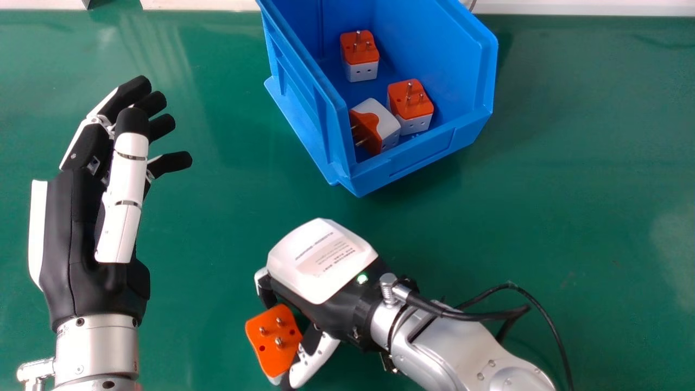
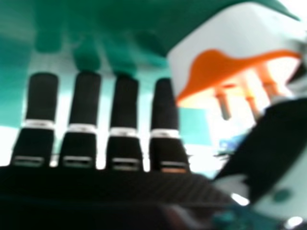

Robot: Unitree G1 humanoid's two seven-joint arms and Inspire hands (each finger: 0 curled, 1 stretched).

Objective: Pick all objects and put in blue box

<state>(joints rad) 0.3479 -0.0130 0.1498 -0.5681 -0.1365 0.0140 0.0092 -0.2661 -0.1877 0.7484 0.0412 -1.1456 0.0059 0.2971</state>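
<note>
You had the plug, well apart from the box, pinched, it seemed, between thumb and fingers of the right hand, while the left hand was relaxed, so you needed to lift steadily over the near wall before releasing.

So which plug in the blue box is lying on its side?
The plug by the box's left wall: its prongs point left. The rear plug and right plug stand prongs up.
</note>
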